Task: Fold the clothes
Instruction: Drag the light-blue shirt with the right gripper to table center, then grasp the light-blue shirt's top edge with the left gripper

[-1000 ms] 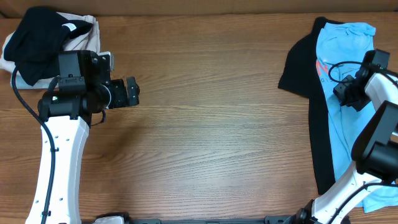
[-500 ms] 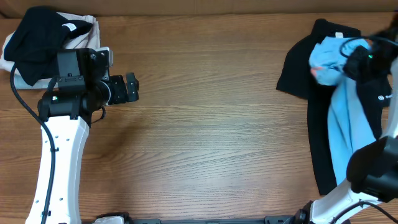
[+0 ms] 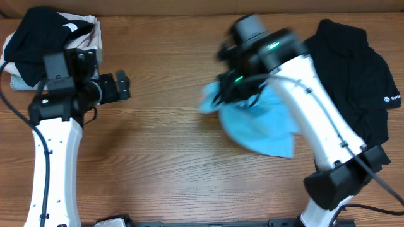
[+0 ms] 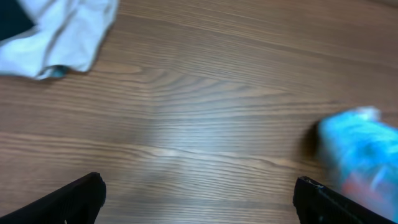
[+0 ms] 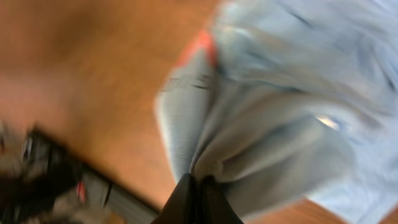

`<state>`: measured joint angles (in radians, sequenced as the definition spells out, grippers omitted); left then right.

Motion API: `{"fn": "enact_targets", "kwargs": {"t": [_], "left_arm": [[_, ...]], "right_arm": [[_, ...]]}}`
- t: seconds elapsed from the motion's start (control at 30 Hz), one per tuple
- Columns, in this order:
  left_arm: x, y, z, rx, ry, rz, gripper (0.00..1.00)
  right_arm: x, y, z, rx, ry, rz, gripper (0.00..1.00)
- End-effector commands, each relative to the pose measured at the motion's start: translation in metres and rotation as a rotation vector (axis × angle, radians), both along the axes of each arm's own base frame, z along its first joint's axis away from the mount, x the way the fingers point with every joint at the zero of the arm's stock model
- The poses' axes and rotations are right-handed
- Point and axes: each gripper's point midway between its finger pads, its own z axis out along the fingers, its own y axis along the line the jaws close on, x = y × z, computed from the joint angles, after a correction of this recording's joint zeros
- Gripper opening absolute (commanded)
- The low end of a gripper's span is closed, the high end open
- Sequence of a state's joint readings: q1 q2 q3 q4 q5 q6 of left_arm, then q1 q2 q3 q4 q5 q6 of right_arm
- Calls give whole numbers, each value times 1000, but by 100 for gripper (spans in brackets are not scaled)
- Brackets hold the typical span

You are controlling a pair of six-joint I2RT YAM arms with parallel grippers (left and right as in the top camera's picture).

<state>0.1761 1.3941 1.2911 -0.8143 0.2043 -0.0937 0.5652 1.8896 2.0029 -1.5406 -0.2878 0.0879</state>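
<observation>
Pinched shut on the thin light-blue printed T-shirt (image 3: 262, 126), the right pincer (image 3: 226, 88) holds it over the brown wooden counter (image 3: 170, 157); the gaping, empty left pincer (image 3: 124, 87) lies leftward.

The T-shirt (image 3: 259, 126) is a thin light blue, and a patch of red-orange print (image 5: 202, 46) shows on one fold in the right wrist view. The polo (image 3: 353, 75), by the bench's right edge, is plain black with a small white logo (image 3: 394, 98) on one sleeve. The bench (image 3: 177, 157) is mid-brown wood with fine streaked grain. In its far left corner a black garment (image 3: 35, 34) lies over a beige garment (image 3: 88, 34). The left arm (image 3: 53, 157) and right arm (image 3: 315, 120) are white with black joints; small green lights (image 3: 273, 45) glow on the right one. The left tool (image 3: 121, 87) and right tool (image 5: 196, 199) are black.
</observation>
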Motion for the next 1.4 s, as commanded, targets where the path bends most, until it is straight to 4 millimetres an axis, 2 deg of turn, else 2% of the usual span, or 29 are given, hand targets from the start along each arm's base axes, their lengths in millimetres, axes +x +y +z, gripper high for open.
{"fn": "enact_targets", "kwargs": {"t": [0.0, 0.07, 0.17, 0.2, 0.43, 0.57, 0.63, 0.67, 0.77, 0.9, 1.03, 1.13, 1.2, 1.37], "left_arm": [[2, 17, 7, 15, -19, 21, 100], [0, 22, 6, 14, -11, 37, 100], [-1, 24, 5, 14, -8, 40, 100], [-1, 22, 6, 16, -11, 28, 100], [5, -25, 13, 15, -76, -243, 100], [5, -67, 10, 65, -86, -419, 100], [3, -96, 3, 87, -80, -533, 100], [2, -104, 0, 91, -76, -563, 100], [1, -134, -21, 117, -23, -645, 100], [-1, -159, -54, 122, 63, -713, 100], [1, -182, -88, 118, 125, -790, 98], [2, -197, -111, 140, 148, -864, 92], [1, -199, -122, 164, 172, -883, 85], [-3, -184, -151, 221, 279, -856, 64]], "right_arm": [[-15, 11, 22, 29, -39, 49, 7], [-19, 6, 22, 12, -30, 49, 13], [-8, -11, 20, -28, -42, -6, 42], [-2, -19, 19, -42, -48, -44, 49], [46, -77, 20, -49, -75, -279, 56], [68, -112, 21, -42, -87, -400, 57], [78, -133, 21, -38, -97, -462, 60], [82, -140, 21, -37, -100, -484, 62], [92, -165, 21, -35, -111, -553, 65], [97, -189, 20, -38, -112, -614, 65], [101, -205, 21, -38, -119, -655, 66], [103, -212, 21, -38, -122, -670, 66], [102, -213, 21, -38, -121, -673, 65], [102, -213, 21, -38, -120, -673, 66]]}}
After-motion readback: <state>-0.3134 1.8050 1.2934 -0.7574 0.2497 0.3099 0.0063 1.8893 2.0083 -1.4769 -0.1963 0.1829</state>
